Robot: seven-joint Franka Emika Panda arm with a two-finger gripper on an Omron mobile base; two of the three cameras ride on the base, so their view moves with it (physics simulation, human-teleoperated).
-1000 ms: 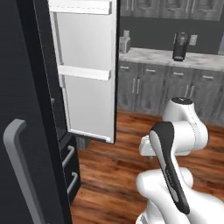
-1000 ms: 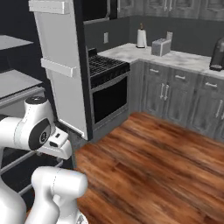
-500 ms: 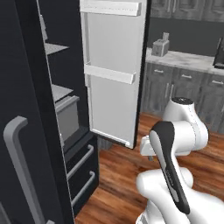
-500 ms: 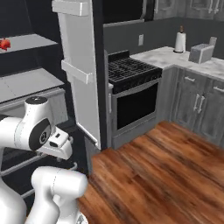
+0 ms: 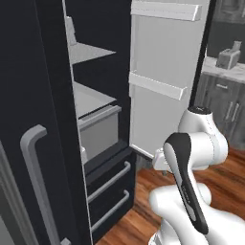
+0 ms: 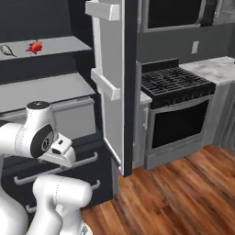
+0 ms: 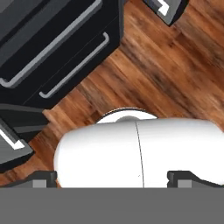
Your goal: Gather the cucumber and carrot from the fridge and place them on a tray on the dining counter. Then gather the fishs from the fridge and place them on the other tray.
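Pincer (image 7: 111, 179) jaws stand wide and empty, pointed down at the wood plank floor (image 7: 166, 70), with the tall black fridge's (image 5: 52, 119) two lower drawers (image 7: 57, 48) ahead of the tips. High above the pincer, on a light grey upper shelf (image 6: 55, 46), lie the bright red-orange spiky fish (image 6: 34, 46) and the slim silver-grey fish (image 6: 8, 50). To do this well, I judge the arm should lift and tilt level before reaching in, clearing the open inner door (image 6: 110, 87) beside it.

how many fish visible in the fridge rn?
2, both on the upper shelf of the fridge in the right base view: the red-orange fish, and the silver-grey fish to its left at the frame edge. More may be hidden.
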